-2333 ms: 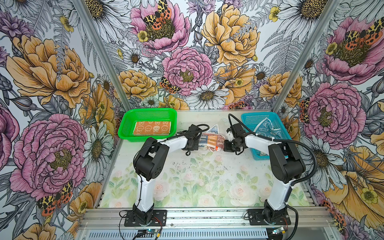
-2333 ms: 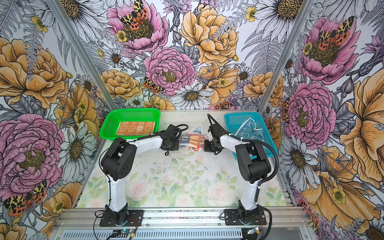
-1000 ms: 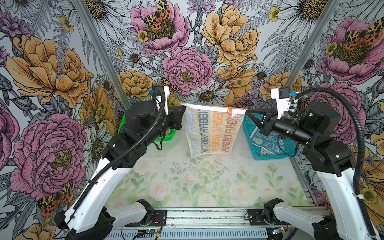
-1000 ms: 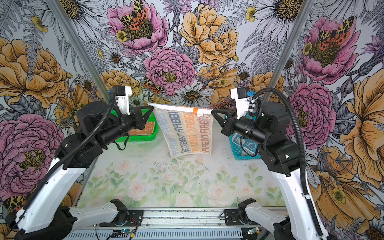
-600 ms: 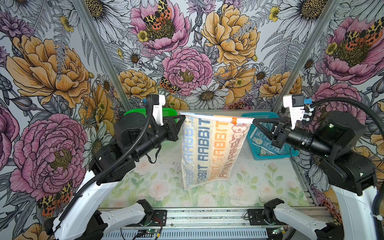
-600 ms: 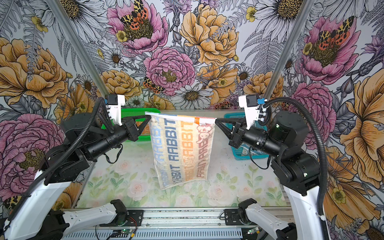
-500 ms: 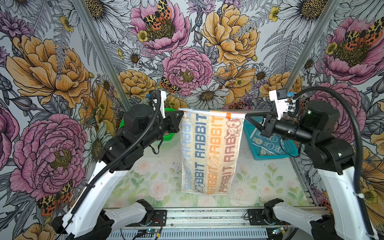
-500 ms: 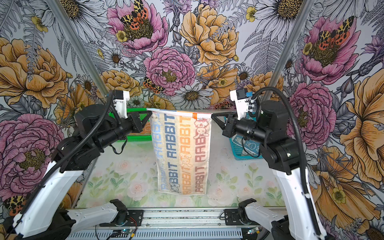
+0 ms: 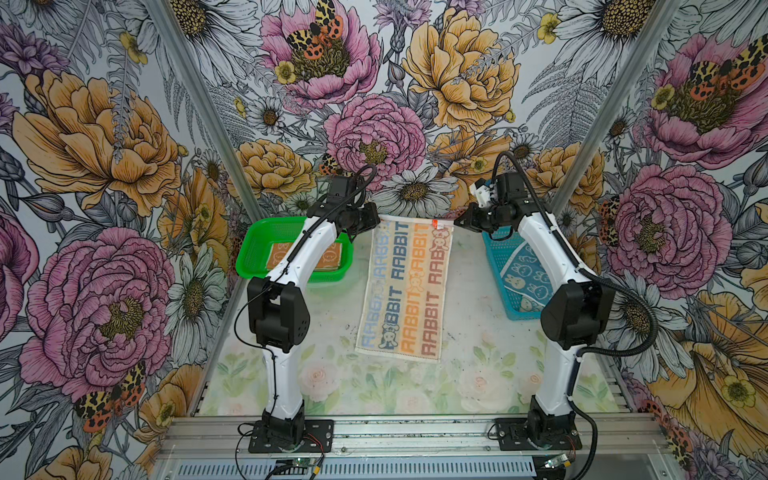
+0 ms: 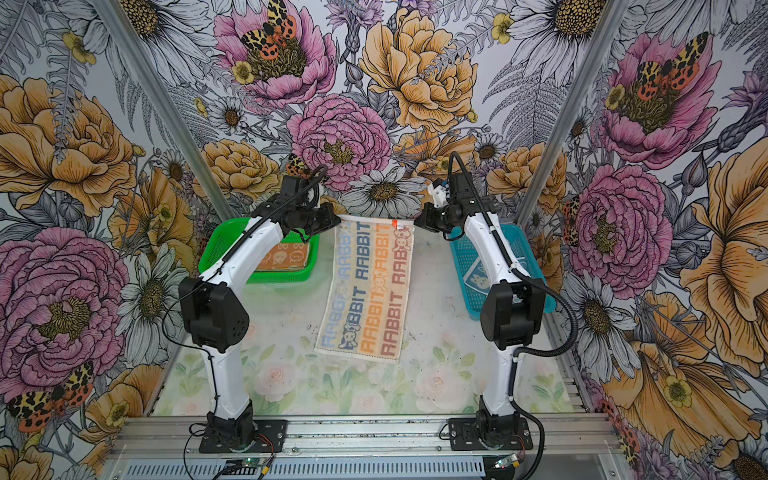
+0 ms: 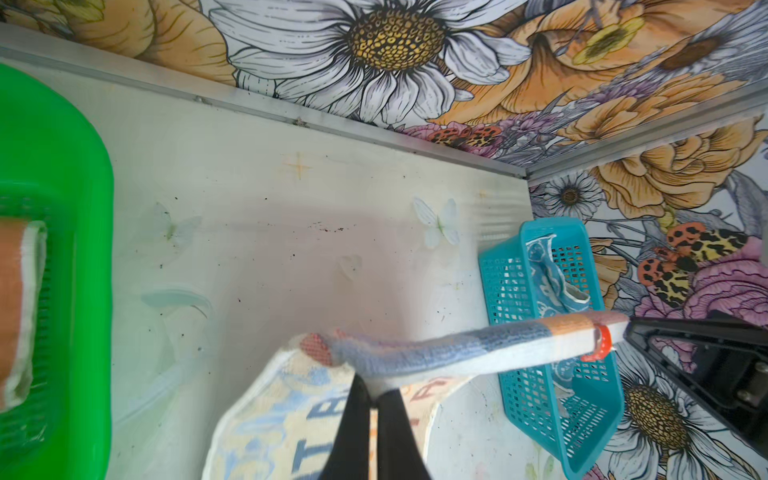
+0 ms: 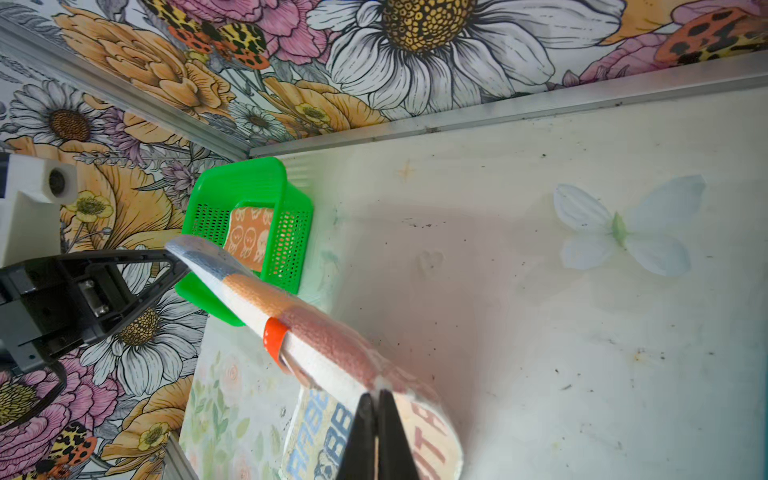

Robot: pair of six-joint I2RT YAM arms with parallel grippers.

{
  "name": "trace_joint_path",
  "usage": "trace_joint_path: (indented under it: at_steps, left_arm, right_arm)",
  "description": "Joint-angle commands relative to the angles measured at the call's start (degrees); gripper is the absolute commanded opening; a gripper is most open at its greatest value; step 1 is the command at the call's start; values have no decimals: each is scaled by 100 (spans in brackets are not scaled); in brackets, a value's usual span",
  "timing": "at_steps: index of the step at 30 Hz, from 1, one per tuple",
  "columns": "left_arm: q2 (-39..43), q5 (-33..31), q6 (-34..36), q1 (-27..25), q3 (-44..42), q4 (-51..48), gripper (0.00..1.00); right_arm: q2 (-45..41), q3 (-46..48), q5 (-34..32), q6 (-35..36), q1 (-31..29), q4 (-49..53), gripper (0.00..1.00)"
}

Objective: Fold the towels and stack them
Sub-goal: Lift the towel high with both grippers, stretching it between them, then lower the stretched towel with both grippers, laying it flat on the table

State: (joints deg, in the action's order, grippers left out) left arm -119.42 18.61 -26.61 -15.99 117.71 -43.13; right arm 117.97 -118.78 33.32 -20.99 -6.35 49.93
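A cream towel (image 9: 405,291) (image 10: 368,291) with RABBIT lettering lies lengthwise on the table, its near end flat toward the front. Its far edge, with an orange tag, is stretched slightly above the table between both grippers. My left gripper (image 9: 376,218) (image 10: 338,220) (image 11: 372,388) is shut on the left far corner. My right gripper (image 9: 455,222) (image 10: 415,222) (image 12: 377,395) is shut on the right far corner. An orange towel (image 9: 332,255) (image 10: 291,255) lies folded in the green basket. A blue towel (image 9: 523,274) (image 10: 478,278) lies crumpled in the blue basket.
The green basket (image 9: 257,245) (image 10: 212,249) stands at the back left, partly under my left arm. The blue basket (image 9: 492,257) (image 10: 523,249) stands at the back right beside my right arm. The back wall rail runs close behind both grippers.
Both arms have come down and reached toward the back. The towel, which hung in the air between them, now lies on the table with its far edge still held.
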Motion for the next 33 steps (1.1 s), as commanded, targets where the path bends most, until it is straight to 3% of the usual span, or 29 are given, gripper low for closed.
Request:
trace_joint_path:
  at_steps: [1,5,9,18,25,33]
  left_arm:
    - [-446,191,155,136,668,27,0]
    - [-999,233,263,182,1082,-94,0]
    - [-984,114,534,183,785,-151,0]
    - [24,-526,850,-59,-1399,-106,0]
    - [900,-957,673,-218,-3300,397,0]
    - [1703,-1219,530,-430,-4352,552,0]
  right_arm:
    - [434,-557,129,141,207,-41,0]
    - [851,-644,163,207,231,-54,0]
    - [816,-189,133,215,194,-71,0]
    - [-126,2154,-84,141,-174,-710,0]
    - [-1024,3953,-137,-37,-362,-1427,0]
    - [-2050,5006,-306,-35,-488,-1520,0]
